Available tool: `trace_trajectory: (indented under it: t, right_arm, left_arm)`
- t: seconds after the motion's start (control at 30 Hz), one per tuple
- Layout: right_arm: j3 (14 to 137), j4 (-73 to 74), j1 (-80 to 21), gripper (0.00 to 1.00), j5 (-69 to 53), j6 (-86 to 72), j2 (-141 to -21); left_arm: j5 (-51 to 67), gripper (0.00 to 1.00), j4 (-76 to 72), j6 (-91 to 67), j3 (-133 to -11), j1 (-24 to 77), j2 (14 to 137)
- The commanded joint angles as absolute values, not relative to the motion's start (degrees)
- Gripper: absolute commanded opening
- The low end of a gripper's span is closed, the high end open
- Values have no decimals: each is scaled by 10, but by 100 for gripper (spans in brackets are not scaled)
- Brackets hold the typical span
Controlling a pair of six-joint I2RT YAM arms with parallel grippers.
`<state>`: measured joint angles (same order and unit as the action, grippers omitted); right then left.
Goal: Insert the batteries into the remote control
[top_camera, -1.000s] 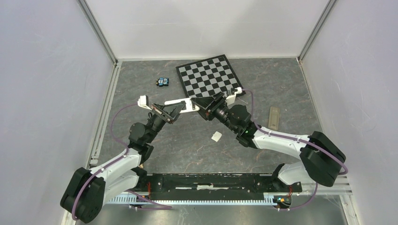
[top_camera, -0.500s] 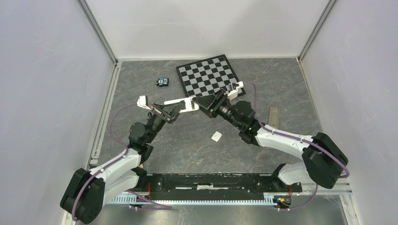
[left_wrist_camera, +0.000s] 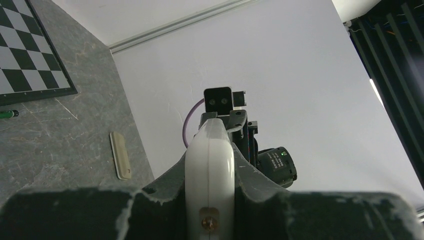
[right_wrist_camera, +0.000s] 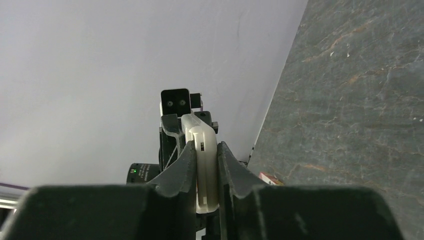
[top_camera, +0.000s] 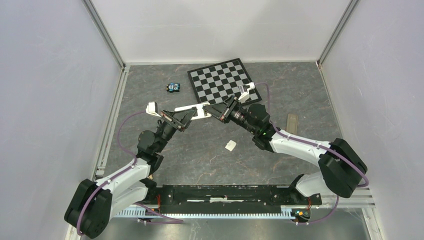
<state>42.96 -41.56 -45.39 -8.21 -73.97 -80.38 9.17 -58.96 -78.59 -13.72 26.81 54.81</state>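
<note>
Two grips | left jaws closed on remote control (top_camera: pixel 197 108) | right jaws likewise | battery bay seemingly turned up, partly in view

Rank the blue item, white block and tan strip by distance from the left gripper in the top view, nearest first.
From the left gripper, clamped on the remote:
1. Blue item, just beyond it toward the back wall.
2. White block, to its right, nearer the bases.
3. Tan strip, far over on the right.
</note>
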Motion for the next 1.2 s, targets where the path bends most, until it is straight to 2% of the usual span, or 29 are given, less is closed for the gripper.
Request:
trace_trajectory:
  t: [0.0,0.07,0.13,0.17,0.27,0.3,0.37,0.5,0.6,0.8,0.87,0.97,1.07,1.17]
  right_arm:
    - [452,-390,-452,14,-86,-695,-800]
    - [444,-386,-452,11,-82,-690,-797]
    - [442,-390,-452,13,-84,-683,-797]
    - [444,-389,-451,19,-89,-679,-798]
    - [445,-395,-442,58,-107,-655,-792]
    - [444,-396,-435,68,-114,-640,-785]
    - [442,-382,-419,78,-132,-606,-769]
    - [449,-297,-385,89,-170,-499,-717]
    - [459,-177,-374,98,-123,-359,-675]
    - [450,-27,-369,98,-4,-121,-659]
    - [447,-15,-369,93,-4,-82,-680]
    - [464,-2,-369,85,32,-66,-741]
    - [493,16,-369,84,101,-110,-811]
    - [532,10,-369,79,126,-152,-886]
  left_arm:
    - [103,2,-621,-765,-156,267,544]
    - [107,2,-624,-760,-158,267,543]
    - [110,2,-627,-756,-157,267,544]
    - [110,2,-627,-754,-156,267,545]
    - [108,2,-621,-745,-151,267,544]
    - [107,2,-612,-740,-149,266,542]
    - [105,2,-592,-722,-143,264,536]
    - [97,2,-538,-684,-129,259,517]
    - [91,2,-499,-656,-123,254,498]
    - [80,2,-406,-601,-120,250,445]
    - [83,2,-368,-581,-127,250,432]
    - [85,2,-331,-568,-132,249,415]
    - [85,2,-311,-564,-131,247,406]
    - [90,2,-301,-564,-131,245,403]
